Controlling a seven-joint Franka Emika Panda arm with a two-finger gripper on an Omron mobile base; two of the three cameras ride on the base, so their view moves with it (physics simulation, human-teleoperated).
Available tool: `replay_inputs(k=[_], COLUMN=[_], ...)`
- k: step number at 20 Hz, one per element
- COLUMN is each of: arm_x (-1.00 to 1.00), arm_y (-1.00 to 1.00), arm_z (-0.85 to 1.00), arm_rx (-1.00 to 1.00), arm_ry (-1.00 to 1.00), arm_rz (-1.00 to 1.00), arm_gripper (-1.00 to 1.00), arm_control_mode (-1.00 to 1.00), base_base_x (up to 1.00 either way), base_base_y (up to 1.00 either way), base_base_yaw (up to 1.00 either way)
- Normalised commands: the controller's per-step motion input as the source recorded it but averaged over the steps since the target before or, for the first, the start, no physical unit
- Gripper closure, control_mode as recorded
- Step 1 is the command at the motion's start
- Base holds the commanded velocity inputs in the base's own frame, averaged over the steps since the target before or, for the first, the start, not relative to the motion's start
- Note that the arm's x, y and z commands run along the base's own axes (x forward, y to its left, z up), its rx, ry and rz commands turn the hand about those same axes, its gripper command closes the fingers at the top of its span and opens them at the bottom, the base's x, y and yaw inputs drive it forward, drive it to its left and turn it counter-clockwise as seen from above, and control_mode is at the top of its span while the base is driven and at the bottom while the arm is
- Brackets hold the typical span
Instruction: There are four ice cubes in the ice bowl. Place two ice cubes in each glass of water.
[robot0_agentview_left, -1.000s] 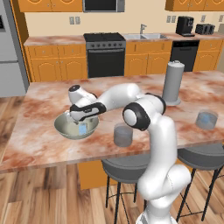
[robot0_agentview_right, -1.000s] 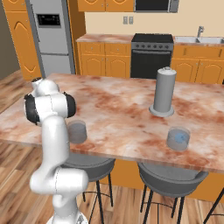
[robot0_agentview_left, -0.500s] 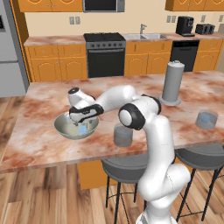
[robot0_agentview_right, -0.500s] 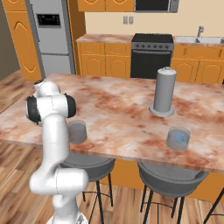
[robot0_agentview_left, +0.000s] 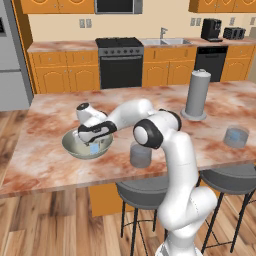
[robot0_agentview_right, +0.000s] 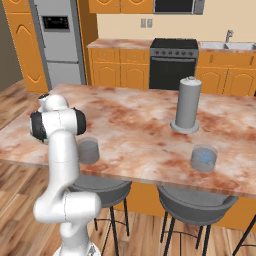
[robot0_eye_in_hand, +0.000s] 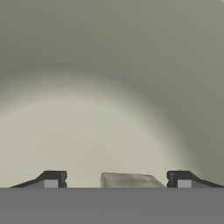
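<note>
The ice bowl (robot0_agentview_left: 74, 148), pale grey-green and shallow, sits on the left part of the island counter. My gripper (robot0_agentview_left: 93, 141) reaches down into it, and a light-blue ice cube (robot0_agentview_left: 94, 149) shows just under the hand. In the hand view the bowl's inner wall (robot0_eye_in_hand: 109, 87) curves behind, and one ice cube (robot0_eye_in_hand: 129, 180) lies between my fingertips (robot0_eye_in_hand: 52, 179) with a gap on each side. The gripper (robot0_eye_in_hand: 117, 180) is open around it. One glass of water (robot0_agentview_left: 140, 155) stands right of the bowl near the front edge, the other glass (robot0_agentview_left: 236, 136) far right. Both glasses (robot0_agentview_right: 88, 151) (robot0_agentview_right: 204, 158) also appear from the right.
A tall grey cylinder with a domed top (robot0_agentview_left: 198, 94) (robot0_agentview_right: 186, 104) stands at the back right of the island. Two bar stools (robot0_agentview_left: 145, 192) sit under the front edge. Stove, sink and cabinets line the far wall.
My hand has sunk a little lower into the bowl. The bowl, the glasses and the base have stayed put.
</note>
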Motion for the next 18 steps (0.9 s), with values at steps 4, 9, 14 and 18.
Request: replay_inputs(k=[4,9,14,18], arm_x=[0.11,0.01,0.00,0.00], arm_y=[0.02,0.00,0.00,-0.04], arm_z=[-0.28,-0.38,-0.52,-0.56], arm_rx=[0.00,0.00,0.00,0.00], arm_ry=[0.00,0.00,0.00,0.00], arm_rz=[0.00,0.00,-0.05,-0.08], arm_gripper=[-1.00,-1.00,-1.00,-1.00], arm_control_mode=[-1.00,-1.00,-1.00,-1.00], base_base_x=[0.00,0.00,0.00,0.00], base_base_y=[0.00,0.00,0.00,0.00], base_base_yaw=[0.00,0.00,0.00,0.00])
